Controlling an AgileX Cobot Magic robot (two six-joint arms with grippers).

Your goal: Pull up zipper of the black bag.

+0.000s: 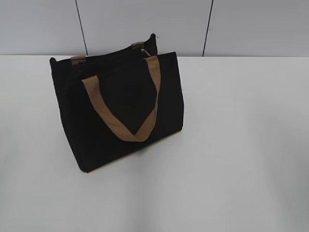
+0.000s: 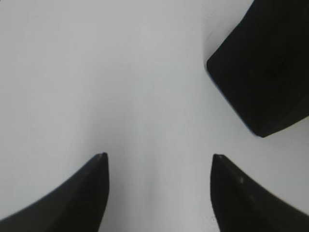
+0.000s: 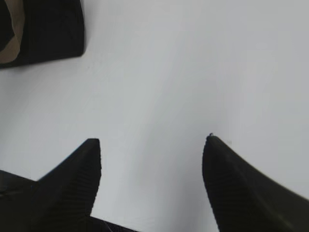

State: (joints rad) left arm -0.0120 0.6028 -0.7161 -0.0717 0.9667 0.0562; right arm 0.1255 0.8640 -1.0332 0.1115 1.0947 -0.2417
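The black bag (image 1: 118, 106) stands upright on the white table, left of centre in the exterior view, with a tan strap handle (image 1: 126, 126) hanging down its front. The zipper (image 1: 111, 60) runs along its top edge, with a small silvery pull (image 1: 146, 51) near the right end. A corner of the bag shows at the upper right of the left wrist view (image 2: 263, 67) and at the upper left of the right wrist view (image 3: 43, 29). My left gripper (image 2: 159, 157) and right gripper (image 3: 152, 140) are both open and empty above bare table, apart from the bag. Neither arm shows in the exterior view.
The white table (image 1: 231, 159) stretches around the bag. A grey panelled wall (image 1: 145, 24) stands behind the table's far edge.
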